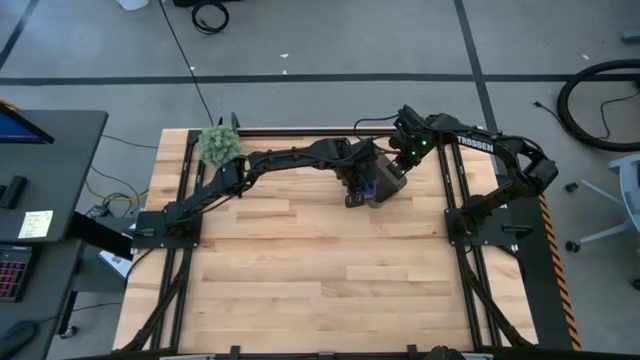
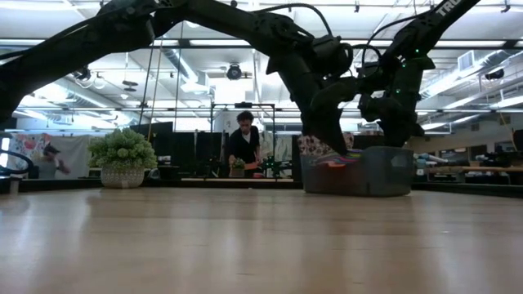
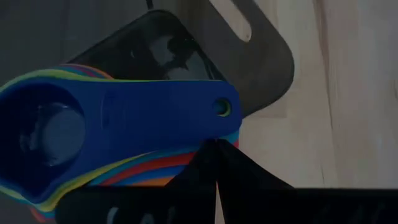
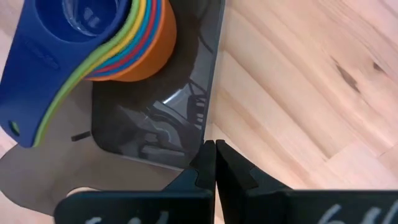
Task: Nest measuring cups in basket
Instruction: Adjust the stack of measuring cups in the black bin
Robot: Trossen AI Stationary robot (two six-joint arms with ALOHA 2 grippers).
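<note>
The measuring cups (image 3: 118, 118) sit nested in one stack, a dark blue one on top, with green, yellow, light blue, red and orange rims below it (image 4: 81, 37). The stack stands in the dark grey basket (image 1: 385, 188) at the table's far middle, and its handles reach out over the basket's rim. My left gripper (image 3: 216, 149) is shut, slanting down, its tips at the handles' free end. My right gripper (image 4: 214, 152) is shut and points down over the basket's wall at the other side (image 2: 400, 139). My left gripper's shut fingertips (image 3: 214, 144) stand right at the lower edge of the stacked handles' free end (image 3: 221, 127), coming from above at a slant. I cannot tell whether they touch. My right gripper's shut fingertips (image 4: 208, 149) stand over the basket's wall (image 4: 210, 112). I cannot tell whether they touch it.
A fuzzy green plant ball (image 1: 220, 145) stands at the table's far left corner. Bare wood table (image 1: 320, 280) spreads from the basket to the near edge. Beyond the table a person (image 2: 243, 143) stands in the room.
</note>
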